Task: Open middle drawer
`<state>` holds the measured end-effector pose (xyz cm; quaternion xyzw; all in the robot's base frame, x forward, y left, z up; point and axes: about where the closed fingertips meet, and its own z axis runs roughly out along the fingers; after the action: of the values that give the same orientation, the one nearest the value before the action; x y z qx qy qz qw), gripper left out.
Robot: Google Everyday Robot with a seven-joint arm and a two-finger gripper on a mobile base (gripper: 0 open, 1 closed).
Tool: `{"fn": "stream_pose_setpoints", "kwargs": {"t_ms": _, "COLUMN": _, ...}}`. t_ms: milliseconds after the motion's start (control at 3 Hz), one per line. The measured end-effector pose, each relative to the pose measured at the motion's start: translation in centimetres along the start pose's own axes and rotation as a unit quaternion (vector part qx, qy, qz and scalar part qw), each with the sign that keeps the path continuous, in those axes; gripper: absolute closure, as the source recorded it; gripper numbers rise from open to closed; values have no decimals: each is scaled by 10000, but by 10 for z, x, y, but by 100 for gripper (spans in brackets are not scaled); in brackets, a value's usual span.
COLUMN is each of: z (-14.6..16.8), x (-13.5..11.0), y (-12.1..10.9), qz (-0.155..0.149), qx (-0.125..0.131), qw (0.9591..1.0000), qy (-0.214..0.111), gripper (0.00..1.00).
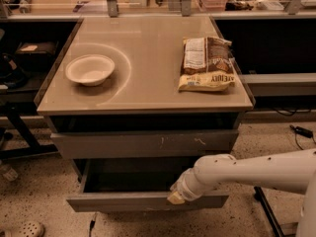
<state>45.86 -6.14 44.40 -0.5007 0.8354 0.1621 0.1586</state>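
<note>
Below the near edge of the tabletop [148, 58], you see the middle drawer [123, 202] standing well out, its grey inside exposed. Its long axis runs parallel to that edge. The gripper [177, 197] rests on the drawer's front lip, right of centre; you cannot tell whether it is spread or closed. Any further pull runs straight away from the near edge.

Count: one arm [256, 169], two drawer fronts in view, one scratched front [143, 143] above, one bowl [90, 69] near the left edge, one snack packet [206, 63] by the right edge.
</note>
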Motion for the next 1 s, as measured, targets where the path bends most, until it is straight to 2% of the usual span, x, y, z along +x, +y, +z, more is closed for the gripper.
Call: {"fn": "stream_pose_setpoints", "kwargs": {"t_ms": 1000, "z": -1, "x": 4, "y": 2, "qz": 50, "qx": -73, "qw": 9999, "qy": 52, "gripper": 100}}
